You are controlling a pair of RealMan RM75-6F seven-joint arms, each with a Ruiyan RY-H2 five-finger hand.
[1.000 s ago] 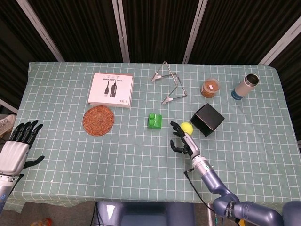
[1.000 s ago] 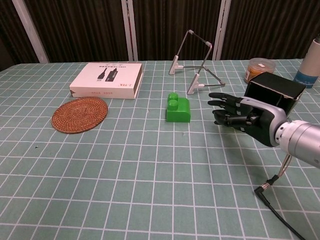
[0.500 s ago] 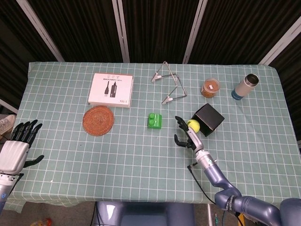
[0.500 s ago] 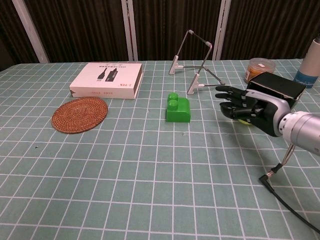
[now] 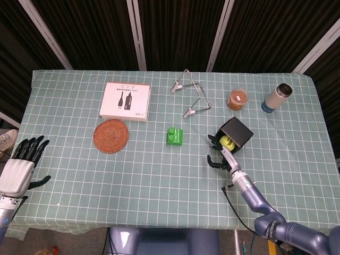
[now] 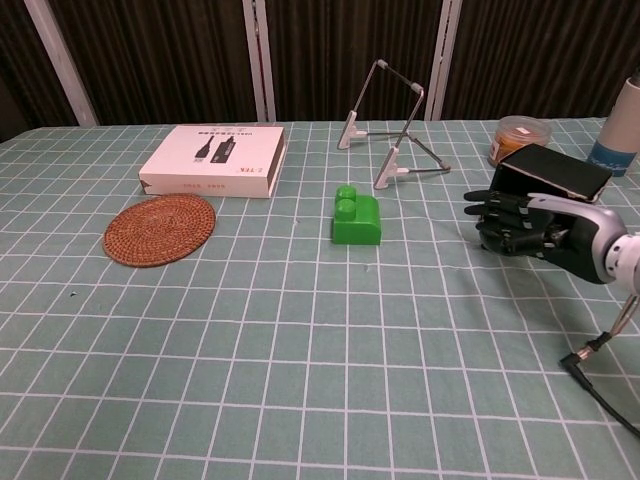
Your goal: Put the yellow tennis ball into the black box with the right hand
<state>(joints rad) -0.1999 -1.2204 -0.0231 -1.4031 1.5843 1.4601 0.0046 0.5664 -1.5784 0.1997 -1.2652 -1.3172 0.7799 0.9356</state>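
Observation:
The yellow tennis ball (image 5: pixel 227 142) sits in the open mouth of the black box (image 5: pixel 238 130), which lies on its side at the table's right middle. My right hand (image 5: pixel 219 154) is right in front of that opening, fingers spread toward the ball and holding nothing. In the chest view the right hand (image 6: pixel 526 222) covers the front of the black box (image 6: pixel 555 172) and hides the ball. My left hand (image 5: pixel 21 166) hangs off the table's near left corner with its fingers extended and nothing in them.
A green block (image 5: pixel 174 136) stands left of the right hand. Further left are a woven coaster (image 5: pixel 111 136) and a white carton (image 5: pixel 125 101). A wire stand (image 5: pixel 190 95), a jar (image 5: pixel 238 99) and a bottle (image 5: pixel 277 97) line the back. A cable plug (image 6: pixel 575 365) trails behind the wrist.
The right hand moved right and away from me, pushing the ball from the open table into the mouth of the black box. The left hand stayed still.

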